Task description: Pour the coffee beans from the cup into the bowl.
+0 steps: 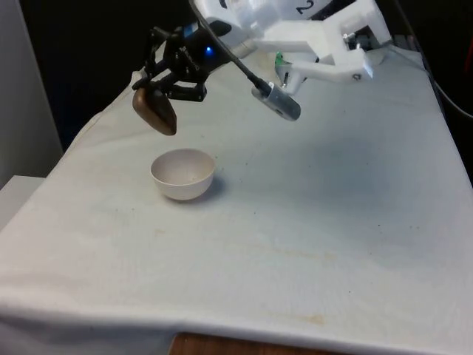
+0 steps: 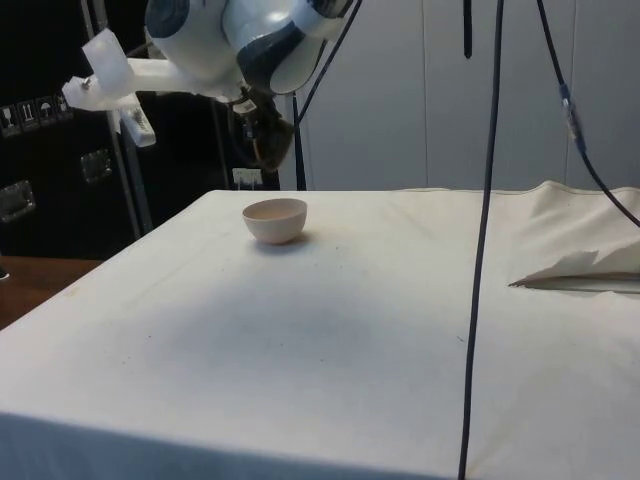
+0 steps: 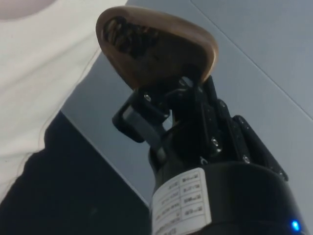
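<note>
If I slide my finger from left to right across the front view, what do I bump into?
Brown cup held tilted in the pincer → white bowl → the robot's white arm.

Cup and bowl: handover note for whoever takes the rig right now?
Gripper: shut on the brown cup, held tilted in the air above the white bowl, a little toward the front view's left.
Cup: the wrist view shows dark coffee beans inside it.
Bowl: upright on the white cloth; no beans visible inside from the front view.
Done: cup picked up, carried to the bowl, tilt begun.
Left: tip further so the beans fall into the bowl.
</note>
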You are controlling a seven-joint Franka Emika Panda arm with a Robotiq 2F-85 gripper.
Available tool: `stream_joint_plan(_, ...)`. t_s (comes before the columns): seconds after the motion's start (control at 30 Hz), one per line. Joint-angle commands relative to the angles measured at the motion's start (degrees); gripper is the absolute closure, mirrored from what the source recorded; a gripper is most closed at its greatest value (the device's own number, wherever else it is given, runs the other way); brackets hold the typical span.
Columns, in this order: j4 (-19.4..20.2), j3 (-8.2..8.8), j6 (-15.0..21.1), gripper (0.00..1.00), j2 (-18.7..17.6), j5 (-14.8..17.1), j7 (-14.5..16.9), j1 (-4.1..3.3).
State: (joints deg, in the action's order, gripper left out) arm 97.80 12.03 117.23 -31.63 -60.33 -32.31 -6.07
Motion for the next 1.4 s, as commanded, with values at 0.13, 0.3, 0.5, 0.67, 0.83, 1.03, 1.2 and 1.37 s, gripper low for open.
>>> stream_joint_plan(0.13,0.0,-1.03,-1.6,1.0,0.0,-1.38,-1.55,-0.06)
stream_joint_plan(0.3,0.34,-2.41,-4.07,1.0,0.29,-3.67,-3.95,-0.46)
stream_joint_plan(0.5,0.34,-3.95,-6.59,1.0,0.23,-5.56,-5.73,-0.4)
stream_joint_plan(0.67,0.29,-4.93,-8.48,1.0,0.06,-6.99,-6.88,-0.4)
stream_joint_plan(0.83,0.23,-5.84,-10.26,1.0,-0.11,-8.59,-7.91,-0.4)
stream_joint_plan(1.03,0.11,-6.82,-12.26,1.0,-0.46,-10.6,-9.05,-0.4)
stream_joint_plan(1.2,0.06,-7.68,-14.09,1.0,-0.86,-12.55,-10.08,-0.34)
stream_joint_plan(1.37,0.06,-8.25,-15.41,1.0,-1.09,-13.75,-10.77,-0.4)
